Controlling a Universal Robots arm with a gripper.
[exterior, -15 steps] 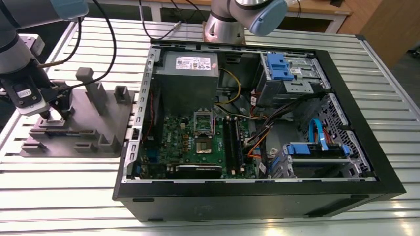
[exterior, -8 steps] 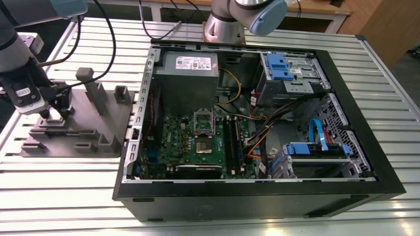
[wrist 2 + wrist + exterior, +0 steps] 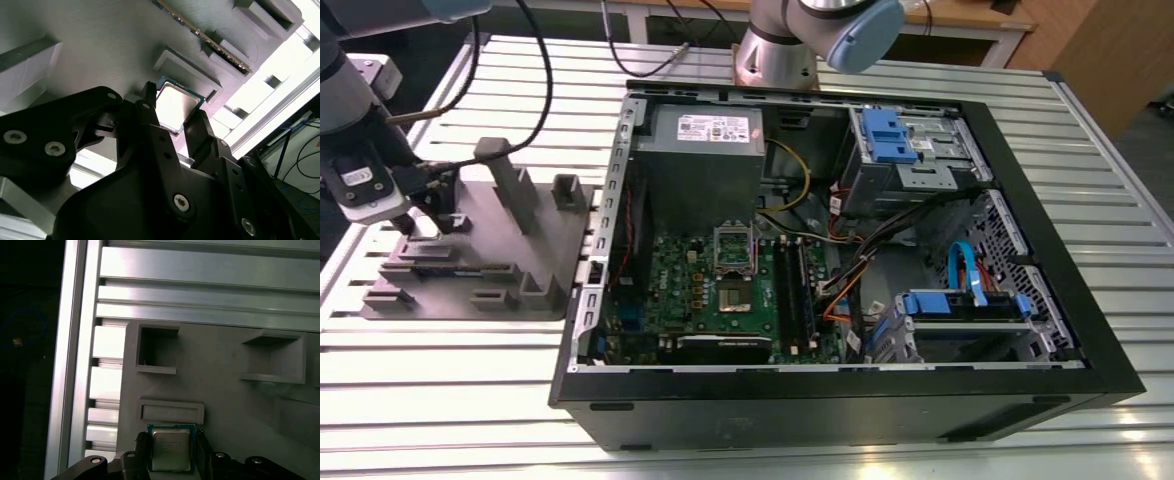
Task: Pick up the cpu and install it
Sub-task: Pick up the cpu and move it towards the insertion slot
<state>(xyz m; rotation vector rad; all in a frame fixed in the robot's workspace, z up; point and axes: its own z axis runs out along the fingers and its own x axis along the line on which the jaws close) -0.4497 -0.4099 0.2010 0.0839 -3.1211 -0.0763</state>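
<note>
**Gripper closed on the cpu at the tray's edge**

The gripper [image 3: 173, 106] has its two black fingers [image 3: 142, 449] drawn in against opposite edges of the cpu [image 3: 171, 450], so the chip sits clamped between them with its silvery top plate facing up. Whether it is lifted clear of the tray or resting in its seat I cannot tell.

In both wrist views the cpu lies just beside a low raised block [image 3: 172, 412] of the grey tray [image 3: 480, 285]. It is near the tray edge that runs along the table's outer rail [image 3: 75, 365]. Two square pockets [image 3: 157, 350] in the tray lie further in.

In the exterior view the gripper hangs over the tray's edge on the exterior view's left. The tray lies on the slatted metal table [image 3: 454, 400], close to the table edge on that side.

An open black computer case [image 3: 827, 405] lies flat just beside the tray, on the exterior view's right. Its green board [image 3: 707, 285] carries a shiny socket frame [image 3: 735, 248] near the middle.
</note>
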